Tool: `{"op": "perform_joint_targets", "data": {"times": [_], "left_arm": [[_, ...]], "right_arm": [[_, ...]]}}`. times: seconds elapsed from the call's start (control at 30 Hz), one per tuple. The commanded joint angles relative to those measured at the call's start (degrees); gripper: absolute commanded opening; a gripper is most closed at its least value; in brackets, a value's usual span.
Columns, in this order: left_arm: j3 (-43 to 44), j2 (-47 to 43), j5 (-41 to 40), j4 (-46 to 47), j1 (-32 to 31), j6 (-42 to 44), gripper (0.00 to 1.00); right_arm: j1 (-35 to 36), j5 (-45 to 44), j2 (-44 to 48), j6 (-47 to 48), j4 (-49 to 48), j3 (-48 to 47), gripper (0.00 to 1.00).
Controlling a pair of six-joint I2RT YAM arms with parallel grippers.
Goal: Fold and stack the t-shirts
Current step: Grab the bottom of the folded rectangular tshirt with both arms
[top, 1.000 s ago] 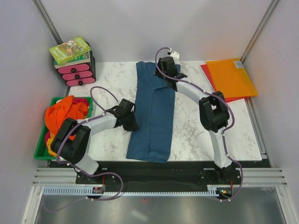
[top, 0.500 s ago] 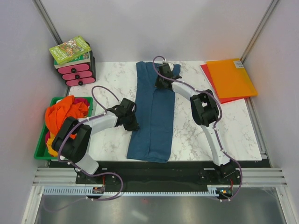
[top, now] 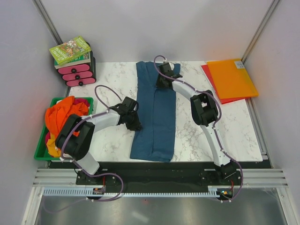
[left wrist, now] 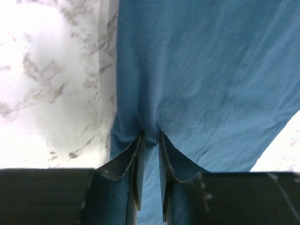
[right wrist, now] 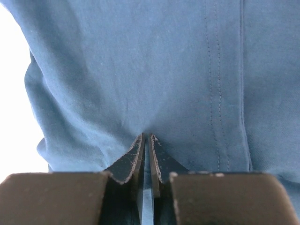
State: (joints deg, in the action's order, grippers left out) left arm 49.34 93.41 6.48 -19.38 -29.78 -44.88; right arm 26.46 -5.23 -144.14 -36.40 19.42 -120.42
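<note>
When we look down from above, the teal-blue t-shirt (top: 157,122) lies as a long folded strip on the marble tabletop (top: 201,136). Our left pincer (top: 133,123) meets its left edge about halfway along. Our right pincer (top: 161,82) sits on the cloth near the far end. Well off to the left of the left pincer, the orange t-shirts (top: 63,115) are heaped in a green bin (top: 40,152).

From the left wrist, the left pincer (left wrist: 150,136) is closed on a small ridge of the teal-blue t-shirt (left wrist: 197,70). The cloth bunches between the fingers, and the rest spreads ahead and to the right. Bare tabletop (left wrist: 51,70) shows to the left.

From the right wrist, the right pincer (right wrist: 146,137) is nearly shut, nipping a thin fold of the teal-blue t-shirt (right wrist: 140,61). The cloth fills the view ahead, with a stitched seam running to the right of the fingers.
</note>
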Motion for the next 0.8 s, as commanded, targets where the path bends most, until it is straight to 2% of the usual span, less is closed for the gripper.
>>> {"op": "perform_joint_targets", "data": {"times": [0.0,0.13,0.23,0.27,0.3,0.33,0.37,0.4,0.47,0.5,0.57,0.67,0.73,0.77], "left_arm": [[3.12,3.88,-0.67,-1.28,-0.54,-0.91,0.25],[6.55,7.31,-1.56,-2.68,-0.45,-0.64,0.25],[8.14,7.94,-3.13,-3.39,-0.45,0.14,0.25],[7.79,6.11,-5.05,-3.39,-0.45,0.32,0.26],[7.44,4.69,-6.03,-3.21,-0.45,0.58,0.27],[7.0,3.46,-6.3,-2.78,-0.54,0.67,0.29],[6.13,-0.2,-8.57,-2.6,-0.54,0.85,0.3],[5.59,-1.98,-9.11,-2.25,-0.54,1.2,0.32],[3.93,-6.11,-10.43,-1.37,-0.8,1.38,0.38],[3.48,-9.96,-10.61,-1.37,-0.81,1.55,0.41],[2.0,-13.15,-10.96,-1.72,-1.07,1.64,0.42],[-1.25,-18.77,-10.88,-2.51,-1.68,0.94,0.43],[-3.36,-22.03,-10.35,-2.68,-2.39,0.41,0.42],[-5.55,-22.91,-9.56,-3.12,-2.74,-0.37,0.42]], "right_arm": [[-1.93,0.49,-6.24,-0.6,6.94,-7.97,0.15],[-3.51,2.32,-11.15,-1.13,8.62,-14.57,0.17],[-3.7,4.26,-9.86,0.8,7.31,-16.08,0.19],[-3.69,4.35,-7.85,1.07,5.91,-11.98,0.2],[-3.52,4.44,-5.13,1.24,0.59,-8.2,0.25],[-2.91,4.1,1.77,1.25,-2.77,0.28,0.3],[-2.64,2.61,5.32,1.16,-7.85,3.84,0.36],[-2.47,1.99,8.58,1.07,-8.86,6.49,0.49],[-1.76,0.15,16.49,0.81,-9.31,11.68,0.58],[-1.41,-0.73,21.83,0.81,-9.23,13.61,0.69],[-0.1,-3.54,27.3,0.98,-9.23,20.81,0.79],[1.31,-6.27,37.06,0.02,-8.79,31.97,0.87],[2.98,-7.42,44.09,-0.86,-8.26,41.08,0.86],[3.68,-7.6,46.38,-1.47,-8.08,44.36,0.81]]}}
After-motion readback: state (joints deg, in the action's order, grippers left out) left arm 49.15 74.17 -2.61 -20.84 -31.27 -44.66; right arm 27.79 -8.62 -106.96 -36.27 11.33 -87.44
